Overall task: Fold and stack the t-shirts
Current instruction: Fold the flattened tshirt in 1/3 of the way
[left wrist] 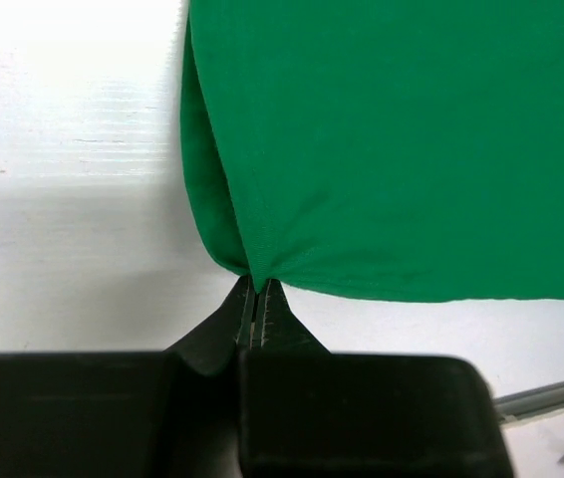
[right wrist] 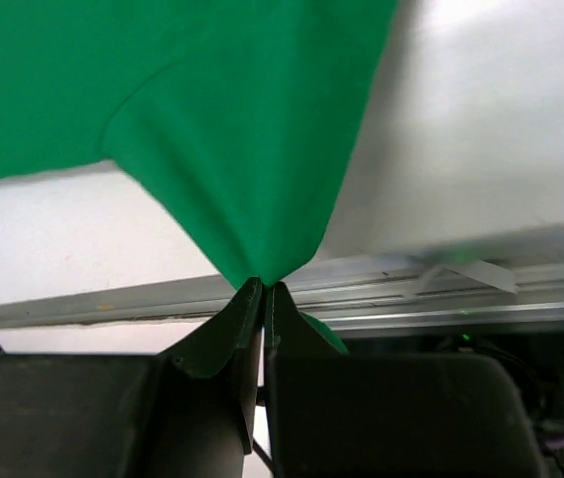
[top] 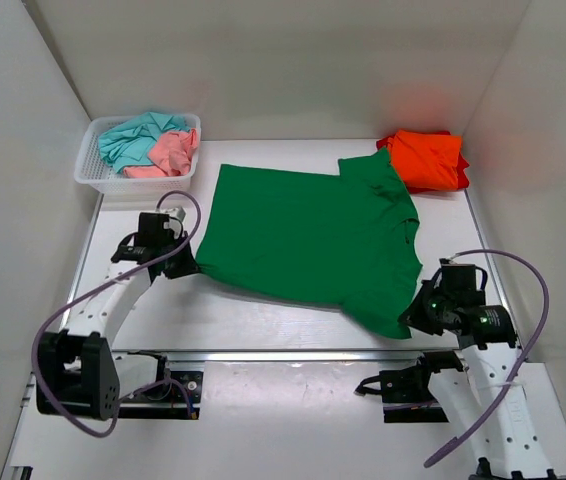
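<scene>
Pinching green t-shirt [top: 308, 240] corners w/ L pincer [top: 189, 266], R pincer [top: 410, 318], wrists low.

Bright, even light from above fills the overhead view, leaving only soft shadows under the green shirt [top: 313, 240] and an orange glow on the white wall [top: 413, 100] behind the orange shirt [top: 428, 160]. In the wrist views the counter [left wrist: 63, 100] washes out to glaring white, while the left end effector [left wrist: 258, 304] and right end effector [right wrist: 263, 299] look dark and blurred.
</scene>
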`<state>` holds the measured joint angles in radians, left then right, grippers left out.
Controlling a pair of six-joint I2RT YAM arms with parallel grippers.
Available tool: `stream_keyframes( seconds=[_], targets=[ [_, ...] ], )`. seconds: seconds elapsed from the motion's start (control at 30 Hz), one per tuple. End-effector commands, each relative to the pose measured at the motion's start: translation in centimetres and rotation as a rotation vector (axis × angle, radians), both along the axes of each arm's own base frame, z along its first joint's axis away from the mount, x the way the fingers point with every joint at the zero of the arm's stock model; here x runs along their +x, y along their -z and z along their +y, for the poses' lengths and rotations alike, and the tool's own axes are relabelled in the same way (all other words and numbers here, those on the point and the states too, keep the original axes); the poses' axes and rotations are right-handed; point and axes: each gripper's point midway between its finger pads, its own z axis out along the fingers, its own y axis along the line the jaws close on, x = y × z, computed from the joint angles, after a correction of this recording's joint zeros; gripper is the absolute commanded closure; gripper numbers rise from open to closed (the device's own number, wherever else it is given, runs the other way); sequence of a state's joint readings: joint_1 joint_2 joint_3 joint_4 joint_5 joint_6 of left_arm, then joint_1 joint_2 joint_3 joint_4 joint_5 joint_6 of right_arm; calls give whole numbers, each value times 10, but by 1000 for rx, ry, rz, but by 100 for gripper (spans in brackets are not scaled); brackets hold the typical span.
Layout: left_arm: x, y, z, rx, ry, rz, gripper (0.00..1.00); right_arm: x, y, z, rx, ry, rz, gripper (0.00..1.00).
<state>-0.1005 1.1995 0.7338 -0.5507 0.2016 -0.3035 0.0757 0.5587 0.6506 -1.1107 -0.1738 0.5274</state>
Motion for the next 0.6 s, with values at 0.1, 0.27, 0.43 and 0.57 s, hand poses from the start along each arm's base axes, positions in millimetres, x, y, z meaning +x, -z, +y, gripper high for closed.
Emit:
stream_keyframes(
  seconds=[0.1,0.27,0.43,0.57],
  targets=[
    [-1,-22,5,8,-11,-83,100,-4,-2,-27,-56,35,16,100],
    [21,-22,3,1,-12,-73,100,10,1,-10,-11,-5,13,100],
    [41,-13,-5,-21,-11,-49,100,42,-4,10,-6,-71,-11,100],
    [66,-11,-4,-33,-16,-39,100,76,-10,9,-6,-83,-21,100]
  ],
)
